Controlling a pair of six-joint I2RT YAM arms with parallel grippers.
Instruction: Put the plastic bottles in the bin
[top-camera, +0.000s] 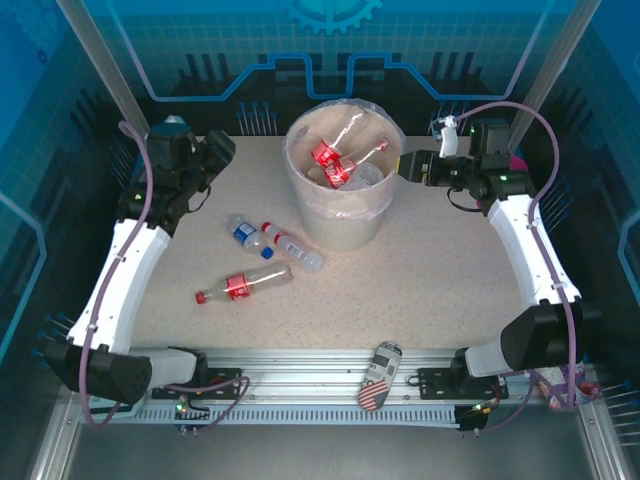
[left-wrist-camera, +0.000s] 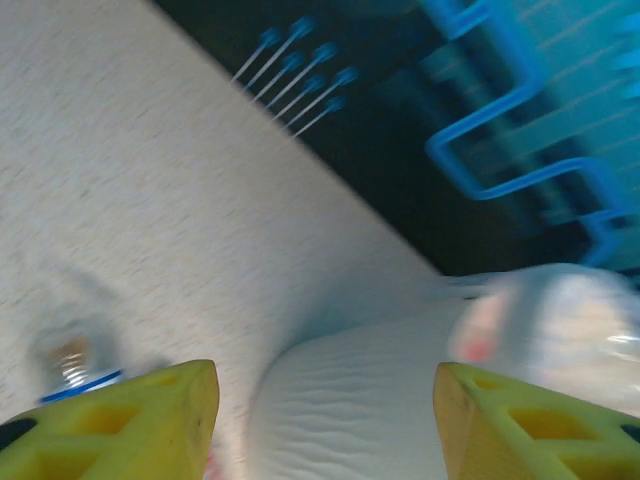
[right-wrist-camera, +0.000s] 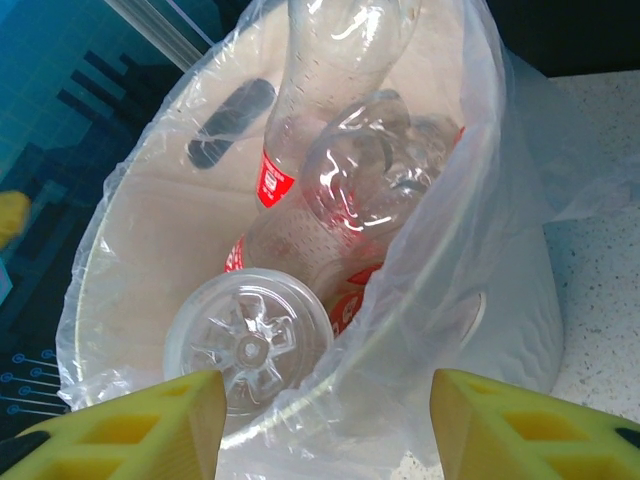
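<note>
The right fingers (right-wrist-camera: 130, 430) gape wide and empty at the rim of the bin (top-camera: 345, 225). The left fingers (left-wrist-camera: 130, 420) gape wide near the far-left corner of the table (top-camera: 440, 290).

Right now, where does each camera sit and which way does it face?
Top external: above and behind, looking down on table, bin, left arm, right arm.
Left wrist: high over the table, facing the bin's wall; left gripper open.
Right wrist: at the bin's rim, looking in at bottles; right gripper open.
Shared: all three show the bin.
</note>
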